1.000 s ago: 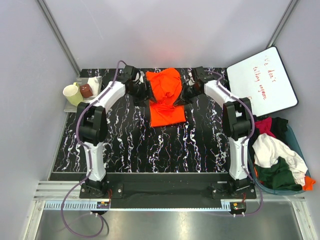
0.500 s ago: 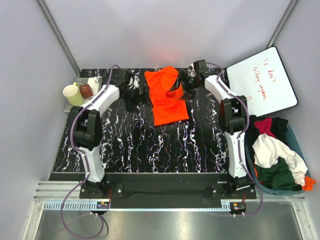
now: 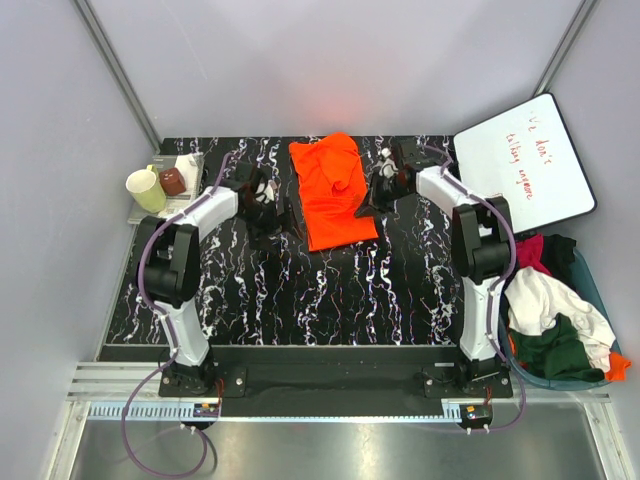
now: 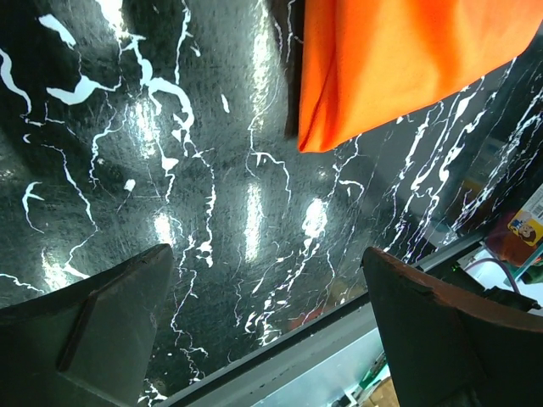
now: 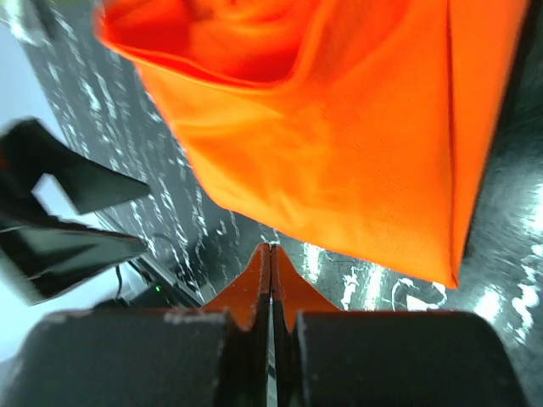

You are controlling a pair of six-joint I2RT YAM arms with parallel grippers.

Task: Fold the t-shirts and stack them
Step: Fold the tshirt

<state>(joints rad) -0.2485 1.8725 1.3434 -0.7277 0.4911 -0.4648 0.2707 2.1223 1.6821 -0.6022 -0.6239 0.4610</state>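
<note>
The bright orange t-shirt lies on the black marbled table as a folded strip, its far end still bunched. My left gripper hangs just left of the shirt. In the left wrist view this gripper stands wide open over bare table, with the orange t-shirt's corner ahead of it. My right gripper sits by the shirt's right edge. In the right wrist view it is shut on nothing, just short of the orange t-shirt's edge. More t-shirts in white, dark green and magenta-red are heaped in a bin.
The bin stands off the table's right edge. A white board with red handwriting leans at the back right. A pale cup and a brown mug sit on a tray at the back left.
Both grippers have let go of the orange shirt and drawn back to its sides. The shirt has settled flatter. The left jaws opened wide; the right opened, then shut empty.
</note>
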